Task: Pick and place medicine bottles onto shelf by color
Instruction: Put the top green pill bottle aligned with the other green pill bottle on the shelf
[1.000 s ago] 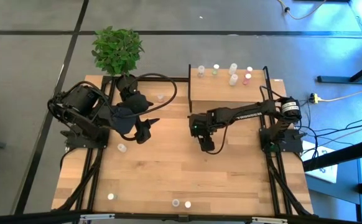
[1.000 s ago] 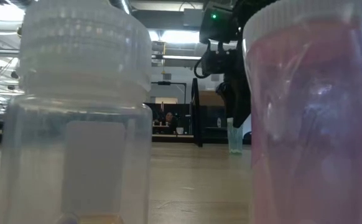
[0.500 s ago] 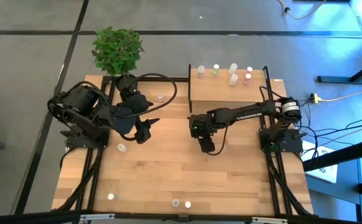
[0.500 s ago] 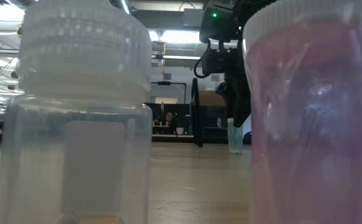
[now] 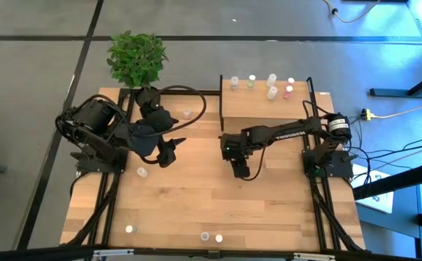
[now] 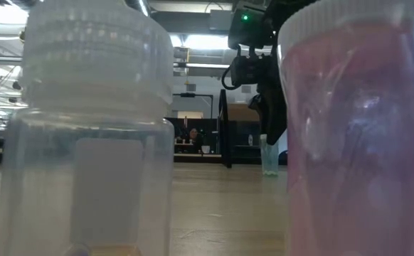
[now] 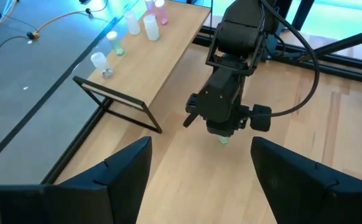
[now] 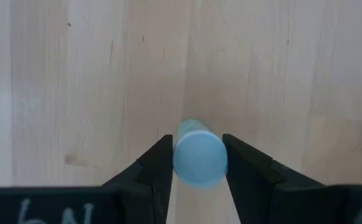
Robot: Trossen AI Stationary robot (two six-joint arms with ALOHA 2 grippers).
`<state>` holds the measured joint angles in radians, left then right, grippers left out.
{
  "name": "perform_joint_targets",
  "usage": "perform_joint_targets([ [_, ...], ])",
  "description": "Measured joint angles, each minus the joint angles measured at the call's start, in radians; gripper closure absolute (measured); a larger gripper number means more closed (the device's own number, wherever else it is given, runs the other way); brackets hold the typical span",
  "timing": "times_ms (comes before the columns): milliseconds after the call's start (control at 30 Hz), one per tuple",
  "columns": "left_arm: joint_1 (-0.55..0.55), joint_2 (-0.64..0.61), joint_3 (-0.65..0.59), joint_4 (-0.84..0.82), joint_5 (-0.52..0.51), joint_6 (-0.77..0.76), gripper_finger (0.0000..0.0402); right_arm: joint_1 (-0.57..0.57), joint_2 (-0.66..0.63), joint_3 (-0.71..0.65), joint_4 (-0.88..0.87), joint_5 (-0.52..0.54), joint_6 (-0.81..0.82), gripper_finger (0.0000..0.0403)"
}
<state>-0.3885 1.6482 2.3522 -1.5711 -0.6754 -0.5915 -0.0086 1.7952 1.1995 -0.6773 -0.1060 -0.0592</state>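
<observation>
A tiny medicine bottle (image 8: 198, 158) with a bluish-green cap stands upright on the wooden table, right of its middle; the low view shows it on its base (image 6: 269, 160). My right gripper (image 8: 198, 163) points down over it, shut on it (image 5: 242, 172). My left gripper (image 7: 199, 180) hangs open above the table's left half (image 5: 169, 156), touching nothing. The shelf (image 5: 262, 116) stands at the far right with several bottles (image 5: 272, 92) along its far edge. My right gripper comes from above, pointing down, one finger (image 8: 159, 165) on each side of the bottle just below its cap (image 8: 187, 140). The fingers (image 8: 243, 165) lie against its round sides. The bottle stands upright with its base on the table (image 6: 269, 173).
Loose bottles lie at the left (image 5: 142, 172), at the far left by the cable (image 5: 188, 114), and along the near edge (image 5: 130, 229) (image 5: 205, 236) (image 5: 219, 237). Two of these fill the low view, a white one (image 6: 93, 142) and a pink one (image 6: 356, 142). A plant (image 5: 137, 58) stands at the far left.
</observation>
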Motion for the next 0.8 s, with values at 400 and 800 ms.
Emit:
perform_joint_targets([
  [400, 0.0, 0.0, 0.0, 0.0, 0.006, 0.0, 0.0132, 0.0, -0.024, 0.034, -0.064, 0.0, 0.079, 0.0273],
  [800, 0.0, 0.0, 0.0, 0.0, 0.001, 0.0, 0.0132, -0.025, -0.128, 0.257, -0.285, -0.001, 0.154, 0.0273],
])
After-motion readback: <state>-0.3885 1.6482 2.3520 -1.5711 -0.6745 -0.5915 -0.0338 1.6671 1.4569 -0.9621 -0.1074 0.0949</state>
